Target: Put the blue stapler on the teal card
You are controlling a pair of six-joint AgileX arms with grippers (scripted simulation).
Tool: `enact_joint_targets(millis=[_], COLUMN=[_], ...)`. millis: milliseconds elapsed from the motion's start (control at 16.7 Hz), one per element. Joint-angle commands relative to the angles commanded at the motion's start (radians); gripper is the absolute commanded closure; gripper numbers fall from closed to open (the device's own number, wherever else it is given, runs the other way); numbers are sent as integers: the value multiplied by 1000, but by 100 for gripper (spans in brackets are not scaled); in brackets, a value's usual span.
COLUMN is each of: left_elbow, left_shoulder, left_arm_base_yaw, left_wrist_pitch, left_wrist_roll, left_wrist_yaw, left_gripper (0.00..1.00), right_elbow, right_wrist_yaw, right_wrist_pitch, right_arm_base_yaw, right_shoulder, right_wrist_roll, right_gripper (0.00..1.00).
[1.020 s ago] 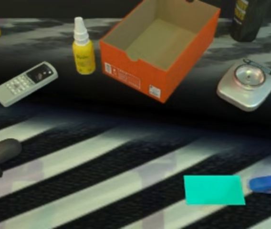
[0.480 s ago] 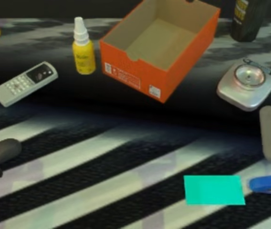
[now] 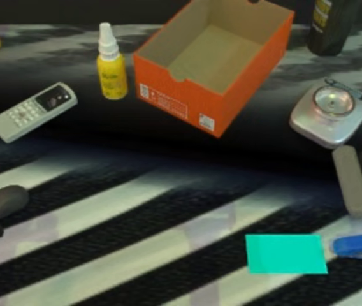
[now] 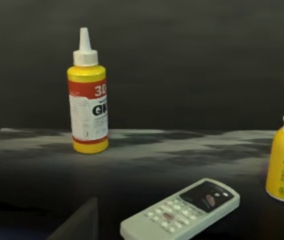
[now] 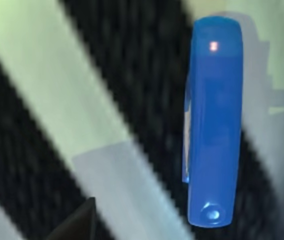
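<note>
One second back my right arm was out of the top view; now my right gripper point(image 3: 352, 182) hangs above the blue stapler point(image 3: 359, 245), whether parted I cannot tell; stapler lies on the desk point(image 3: 136, 217) just right of the teal card point(image 3: 285, 254), ungrasped; left arm parked at the left edge.
</note>
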Motion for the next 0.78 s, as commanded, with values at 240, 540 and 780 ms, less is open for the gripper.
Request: enact_joint_targets(millis=[240,540,780], left_elbow=[0,0,0], left_shoulder=[0,0,0], left_arm_base_yaw=[0,0,0], left_wrist_pitch=[0,0,0], left_wrist_roll=[0,0,0], left_wrist_yaw=[0,0,0], left_gripper=[0,0,0], right_elbow=[-29,-158,-245], right_wrist_yaw=[0,0,0], right_wrist_pitch=[40,268,417], right_arm_base_yaw=[-2,-1,0], right_shoulder=[14,106,170], right_wrist_roll=[0,2,3], right_gripper=[0,0,0])
